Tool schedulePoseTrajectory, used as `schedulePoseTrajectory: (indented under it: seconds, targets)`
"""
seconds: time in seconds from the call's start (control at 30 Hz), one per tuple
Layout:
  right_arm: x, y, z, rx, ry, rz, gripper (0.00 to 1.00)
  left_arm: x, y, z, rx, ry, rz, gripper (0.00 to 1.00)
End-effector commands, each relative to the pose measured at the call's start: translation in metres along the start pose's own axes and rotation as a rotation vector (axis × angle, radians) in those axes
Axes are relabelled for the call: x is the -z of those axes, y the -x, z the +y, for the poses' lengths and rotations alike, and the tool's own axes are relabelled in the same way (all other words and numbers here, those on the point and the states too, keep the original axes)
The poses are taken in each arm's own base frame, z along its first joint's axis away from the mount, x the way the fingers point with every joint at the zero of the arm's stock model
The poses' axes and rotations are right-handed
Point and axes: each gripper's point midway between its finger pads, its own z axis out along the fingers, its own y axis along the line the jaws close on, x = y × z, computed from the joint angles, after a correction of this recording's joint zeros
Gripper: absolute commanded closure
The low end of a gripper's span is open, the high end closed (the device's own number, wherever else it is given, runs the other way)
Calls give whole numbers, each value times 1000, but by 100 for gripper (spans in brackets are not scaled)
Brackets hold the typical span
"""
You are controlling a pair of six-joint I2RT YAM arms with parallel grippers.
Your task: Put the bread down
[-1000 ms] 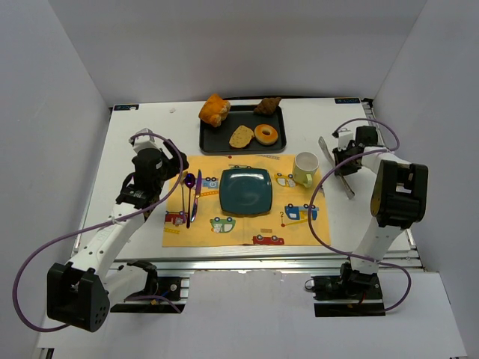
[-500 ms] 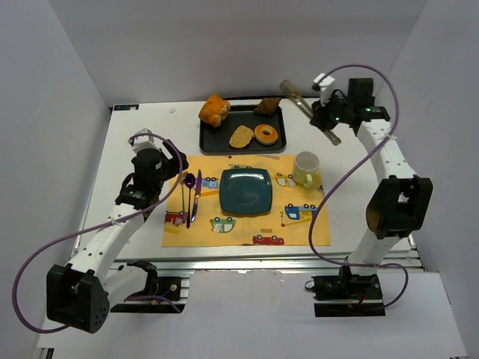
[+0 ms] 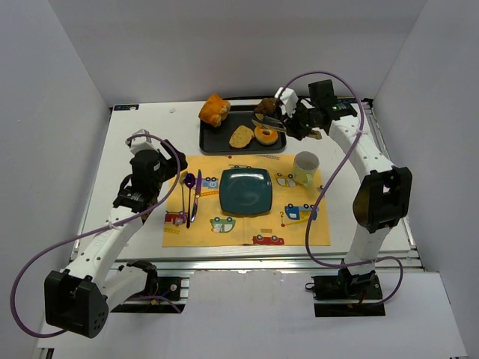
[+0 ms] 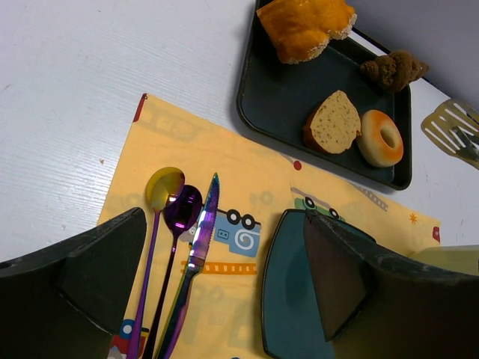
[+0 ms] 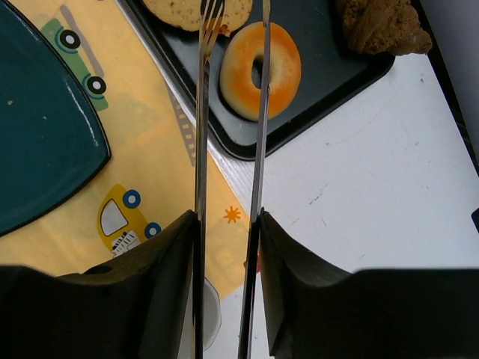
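Note:
The bread point(image 3: 266, 134) is a golden-brown ring on the right part of the black tray point(image 3: 217, 140). It also shows in the left wrist view point(image 4: 380, 138) and the right wrist view point(image 5: 281, 71). My right gripper point(image 3: 301, 123) point(image 5: 228, 224) is part open and holds metal tongs point(image 3: 272, 123) point(image 5: 200, 149). The tongs' two arms stand apart and reach over the bread, one along its left edge and one across its hole. Whether they touch it I cannot tell. My left gripper point(image 3: 159, 176) point(image 4: 224, 262) is open and empty above the yellow placemat point(image 3: 299, 224).
A teal square plate point(image 3: 245, 190) lies mid-placemat, with two spoons and a knife point(image 3: 197, 193) to its left and a pale mug point(image 3: 305, 167) to its right. The tray also holds a tan slice point(image 3: 241, 136), a lumpy orange roll point(image 3: 214, 109) and a dark brown pastry point(image 3: 267, 105).
My right arm swung the tongs from the table's right side up to the back, then left and down over the tray's ring. The left arm hardly moved.

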Motion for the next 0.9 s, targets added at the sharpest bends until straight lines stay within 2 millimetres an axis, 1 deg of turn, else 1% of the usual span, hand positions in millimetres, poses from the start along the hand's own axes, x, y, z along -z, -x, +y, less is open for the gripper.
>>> schedulePoseTrajectory:
  seconds: [0.0,0.03,0.13,0.23,0.3,0.37,0.53,0.7,0.87]
  targets:
    - [3,12,-6,62,-43,13,56,4,16,-9,19,-25,-35,6]
    - [2,8,-6,65,-48,32,55,4,15,-8,20,-26,-33,6]
    - [-8,-7,6,46,-8,85,54,3,14,-9,20,-28,-30,6]
    - [-18,-17,9,37,-15,120,54,3,13,-8,19,-26,-25,6]
    - [-24,-20,8,15,-22,129,53,4,13,-8,21,-27,-28,6]
    - [-26,-18,5,4,-32,130,52,4,12,-7,22,-25,-26,6]
    - [-36,-26,-1,-3,-67,166,49,6,9,-4,31,-23,-27,6]
    - [-42,-31,-1,-16,-71,187,47,7,8,-4,36,-24,-29,6]
    - [-50,-40,0,-18,-84,224,47,5,8,-4,36,-26,-27,6]
